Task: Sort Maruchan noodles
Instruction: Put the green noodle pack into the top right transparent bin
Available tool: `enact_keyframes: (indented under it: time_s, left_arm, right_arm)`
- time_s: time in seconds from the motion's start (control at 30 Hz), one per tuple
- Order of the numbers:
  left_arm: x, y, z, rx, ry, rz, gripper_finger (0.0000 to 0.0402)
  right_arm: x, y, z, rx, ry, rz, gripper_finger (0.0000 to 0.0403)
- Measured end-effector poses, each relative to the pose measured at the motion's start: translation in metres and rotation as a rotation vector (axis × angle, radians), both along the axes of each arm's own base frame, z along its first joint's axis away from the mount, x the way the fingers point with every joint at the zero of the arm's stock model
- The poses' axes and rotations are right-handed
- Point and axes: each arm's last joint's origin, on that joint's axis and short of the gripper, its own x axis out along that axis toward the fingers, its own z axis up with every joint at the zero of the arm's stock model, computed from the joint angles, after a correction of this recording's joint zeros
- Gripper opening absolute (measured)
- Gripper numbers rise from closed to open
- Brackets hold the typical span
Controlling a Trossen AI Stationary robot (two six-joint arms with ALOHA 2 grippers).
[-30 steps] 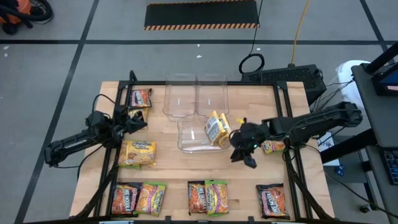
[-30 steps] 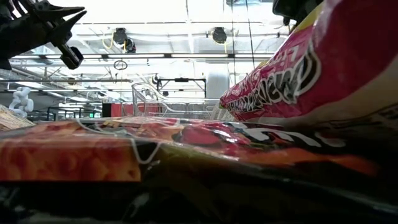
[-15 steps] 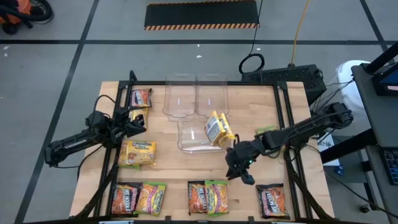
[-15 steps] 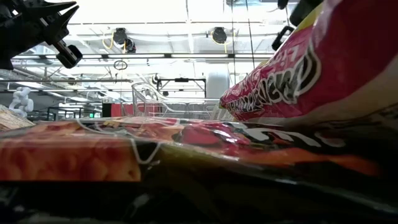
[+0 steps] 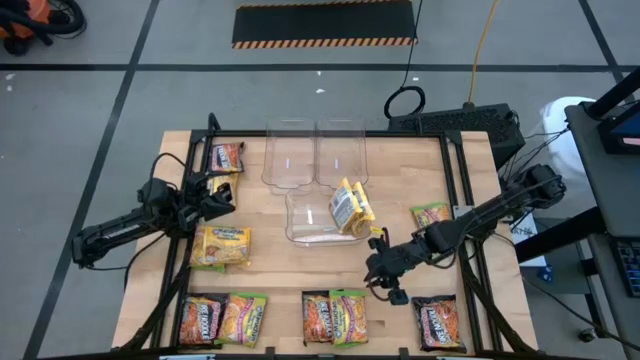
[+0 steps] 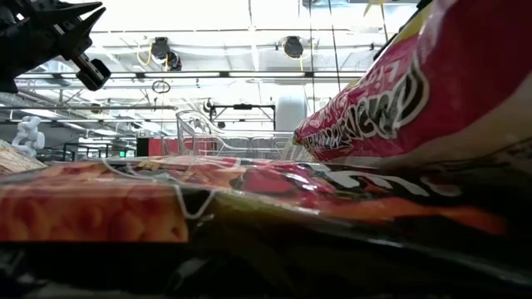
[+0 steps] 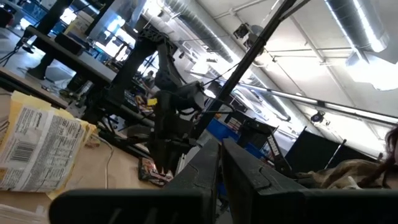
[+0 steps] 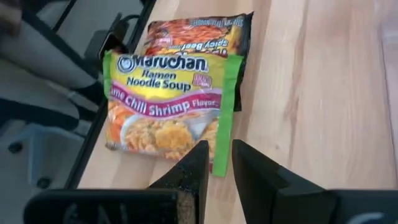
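Right tool (image 5: 388,283): I see it low over the tabletop (image 5: 400,180), fingers (image 8: 186,171) slightly parted, holding nothing.
Ahead of right tool: a lime-green packet (image 8: 165,102) overlapping a dark packet (image 8: 198,34), both flat.
Left tool (image 5: 222,192): near the left edge, fingers nearly together, empty.
Clear bin (image 5: 310,220): holds yellow packets (image 5: 350,205).

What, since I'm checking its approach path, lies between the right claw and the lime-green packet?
Only bare table wood; the high view shows the right claw apart from the lime-green packet, nothing between them.
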Motion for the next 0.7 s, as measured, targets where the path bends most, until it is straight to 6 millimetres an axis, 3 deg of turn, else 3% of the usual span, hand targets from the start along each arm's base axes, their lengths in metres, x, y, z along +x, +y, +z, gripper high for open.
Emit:
enact_keyframes:
  time_s: [0.33, 0.7]
  left_arm:
    - [0.000, -0.002, 0.000, 0.015, 0.011, -0.061, 0.0026]
    - [-0.001, -0.003, -0.001, 0.027, 0.019, -0.099, 0.0026]
  right_arm:
    - [0.028, 0.017, -0.041, 0.060, 0.017, -0.079, 0.0067]
    - [0.041, 0.021, -0.058, 0.032, -0.050, -0.104, 0.0067]
